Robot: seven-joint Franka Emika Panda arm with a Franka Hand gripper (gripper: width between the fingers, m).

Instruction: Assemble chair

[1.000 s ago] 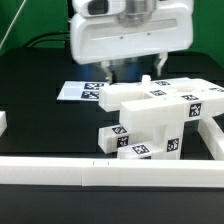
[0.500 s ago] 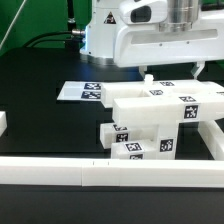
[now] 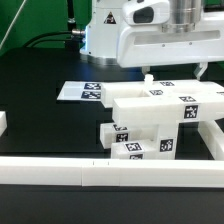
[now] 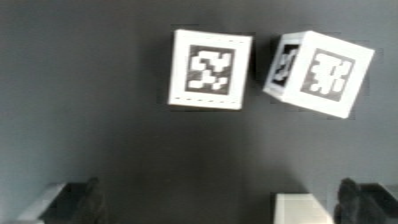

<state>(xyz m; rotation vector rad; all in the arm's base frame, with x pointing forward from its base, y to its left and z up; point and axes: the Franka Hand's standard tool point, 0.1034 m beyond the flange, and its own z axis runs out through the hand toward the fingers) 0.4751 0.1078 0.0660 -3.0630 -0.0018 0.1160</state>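
Nearby, just behind the front rail (image 3: 60,172), the part-built chair (image 3: 155,118) stands on the dark surface (image 3: 40,120), its blocks stacked and overhanging. A low or skewed descent could, I judge, knock them out of line. Above and behind it hangs the hand (image 4: 217,203), fingers (image 4: 71,200) spread fully apart, with nothing between them and no contact visible.
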